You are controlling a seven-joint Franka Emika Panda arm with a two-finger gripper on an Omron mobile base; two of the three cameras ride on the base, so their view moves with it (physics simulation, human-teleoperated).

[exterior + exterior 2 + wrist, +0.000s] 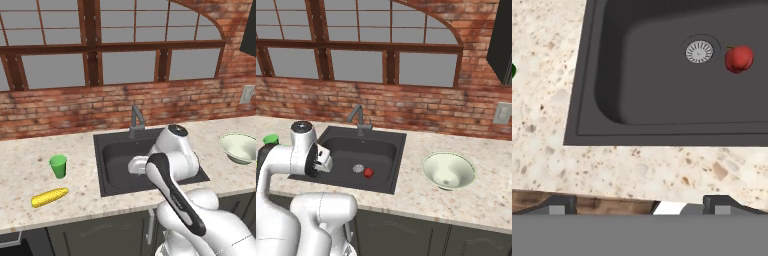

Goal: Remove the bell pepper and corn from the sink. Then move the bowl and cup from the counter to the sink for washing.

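Observation:
The red bell pepper (368, 173) (739, 58) lies on the floor of the dark sink (341, 150) (612, 75), just right of the round drain. The yellow corn (49, 197) lies on the counter (30, 175) left of the sink (112, 160), near the front edge. Behind the corn stands the green cup (58, 166) (271, 139). The pale bowl (240, 147) (448, 170) rests on the counter right of the sink. My gripper (322, 165) (639, 207) hangs open and holds nothing. It is above the sink's front left part, pointing down, well left of the pepper.
A grey faucet (136, 120) (357, 119) rises behind the sink against the brick wall. A wall outlet (502, 113) sits at the far right. Bare counter (416, 195) runs between sink and bowl and along the front edge.

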